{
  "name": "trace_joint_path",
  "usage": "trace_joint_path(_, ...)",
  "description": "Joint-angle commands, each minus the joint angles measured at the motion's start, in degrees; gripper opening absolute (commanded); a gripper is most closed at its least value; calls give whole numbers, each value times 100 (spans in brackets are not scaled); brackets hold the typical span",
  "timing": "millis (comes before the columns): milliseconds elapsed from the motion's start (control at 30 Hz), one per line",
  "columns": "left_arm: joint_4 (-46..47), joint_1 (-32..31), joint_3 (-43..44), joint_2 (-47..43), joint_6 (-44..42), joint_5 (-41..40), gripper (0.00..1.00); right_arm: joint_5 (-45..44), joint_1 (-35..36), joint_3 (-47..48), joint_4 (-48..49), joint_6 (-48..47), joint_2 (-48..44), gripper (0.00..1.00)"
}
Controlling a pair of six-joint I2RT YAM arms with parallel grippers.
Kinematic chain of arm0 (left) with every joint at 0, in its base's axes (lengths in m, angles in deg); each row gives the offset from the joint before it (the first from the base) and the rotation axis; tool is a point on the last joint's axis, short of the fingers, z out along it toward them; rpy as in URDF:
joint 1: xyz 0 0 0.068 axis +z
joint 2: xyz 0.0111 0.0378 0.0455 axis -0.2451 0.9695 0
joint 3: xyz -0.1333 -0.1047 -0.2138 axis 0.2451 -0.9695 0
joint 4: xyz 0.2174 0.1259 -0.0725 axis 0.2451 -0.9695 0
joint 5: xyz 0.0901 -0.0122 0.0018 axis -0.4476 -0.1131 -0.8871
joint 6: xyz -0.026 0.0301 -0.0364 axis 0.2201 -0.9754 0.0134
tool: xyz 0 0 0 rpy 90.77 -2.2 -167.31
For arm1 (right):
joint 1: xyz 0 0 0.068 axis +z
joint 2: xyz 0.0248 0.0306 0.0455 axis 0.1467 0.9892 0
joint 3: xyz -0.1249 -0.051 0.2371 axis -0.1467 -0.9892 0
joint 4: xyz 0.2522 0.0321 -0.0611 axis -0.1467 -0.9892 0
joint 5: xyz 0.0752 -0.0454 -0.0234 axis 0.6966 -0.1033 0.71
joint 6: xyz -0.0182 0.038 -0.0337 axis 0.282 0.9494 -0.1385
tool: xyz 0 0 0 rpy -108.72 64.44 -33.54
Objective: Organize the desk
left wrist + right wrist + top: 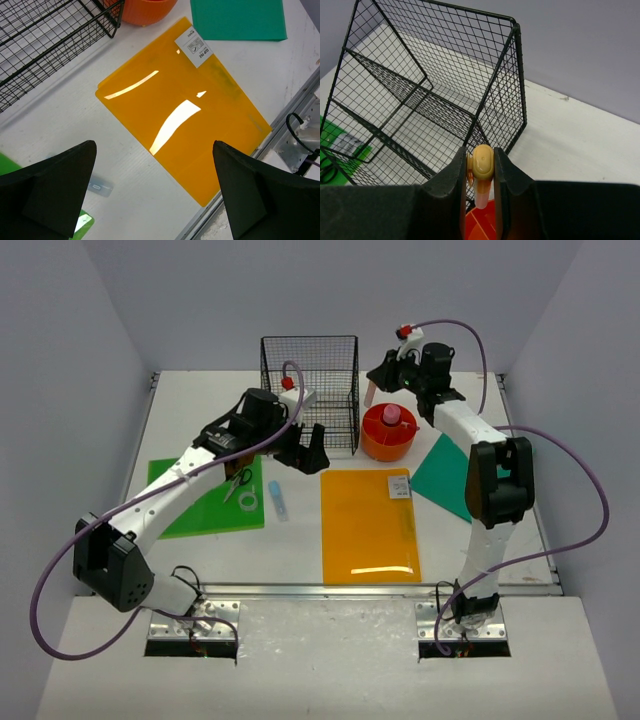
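Mia: What are the jaws of the right gripper (pixel 481 172) doing?

Ben: They are pinching a thin yellow-tan stick (pixel 483 162) with a round top. Its pale tip points down.

Mia: And the left gripper (pixel 155 192)?

Ben: Its two black fingers (pixel 50 190) are spread wide, with nothing between them. It hangs in the air above the desk.

Mia: What is close to the right one?

Ben: The tall black wire-mesh rack (pixel 430 100) stands just past it, at 11 o'clock in its wrist view. The round orange plastic tray (pixel 479 222) sits right under the stick. From above, the stick is near the rack's side but not touching it.

Mia: What is under the left one?

Ben: A patch of white top, with a shiny see-through orange plastic folder (pixel 185 115) at 1 o'clock. One corner of the folder comes close to the rail.

Mia: Where is the desk?

Ben: The big flat white desk (pixel 200 400) fills the middle of the top view, from the arms' bases to the back wall. A silver metal rail (pixel 350 589) runs along its near edge, at 6 o'clock.

Mia: What lies where?

Ben: From the desk's middle, the rack is at 12 o'clock and the tray at 1. A dark teal flat folder (pixel 445 475) is at 3, and the orange folder is at 5. A bright green flat sheet (pixel 200 505) is at 9, with small scissors (pixel 238 483) on it. White top shows at 10 o'clock.

Mia: And the room?

Ben: Plain pale grey walls (pixel 100 320) stand on three sides.
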Motion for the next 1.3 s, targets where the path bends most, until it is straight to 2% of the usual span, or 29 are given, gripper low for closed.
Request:
trace_joint_path(0,269,25,-92,-271,-25,42,100,-73,66,111,180,-615,-116,0)
trace_joint_path(733,367,43,-284,-356,-109,-86,100,-41,77,-107,-311,-1108,-283,2)
trace_joint_path(867,307,50,-344,-360,-111,-531,100,-29,77,-123,-340,-1155,-295,19)
trace_joint_path(1000,298,49,-462,-368,145,-1131,100,-61,77,-101,-376,-1155,-333,59)
trace_joint_path(1033,300,52,-489,-370,226,-1265,100,-68,77,-87,-382,-1151,-344,64)
trace_joint_path(1100,286,52,-536,-405,482,-1480,100,-94,77,-44,-416,-1129,-380,71)
trace_joint_path(1267,317,52,-990,-497,994,-2222,100,-85,68,264,-572,-938,-558,80)
